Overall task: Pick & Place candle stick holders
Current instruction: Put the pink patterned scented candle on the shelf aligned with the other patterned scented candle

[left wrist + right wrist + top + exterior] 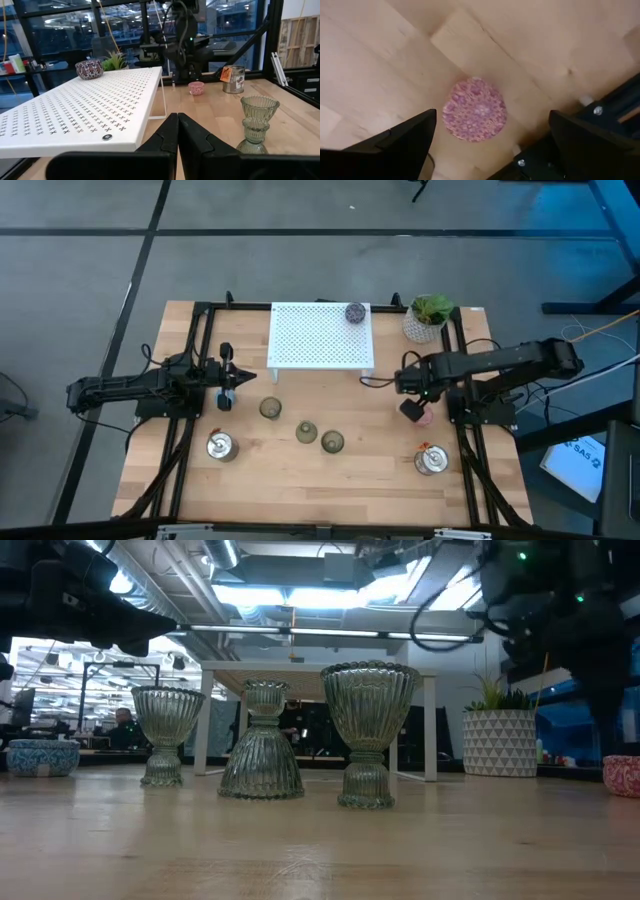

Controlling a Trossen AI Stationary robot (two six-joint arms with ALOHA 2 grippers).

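Observation:
A pink cup (475,116) stands on its base on the table, near the right edge; it also shows in the high view (425,418). My right gripper (492,121) hangs above it, pointing down, open wide, one finger on either side and clear of it. My left gripper (177,127) is shut and empty, level beside the rack's left end (228,383), with a blue cup (224,403) just by it. Three olive glass holders (270,408) (306,432) (332,442) stand mid-table. A purple cup (354,312) sits on the white rack (320,335). Two silver holders (221,446) (431,460) stand near the front.
A white pot with a green plant (428,318) stands at the far right, just behind my right arm. Black frame rails (470,450) run along both sides of the table. Bare wood lies between the glass holders and the pink cup.

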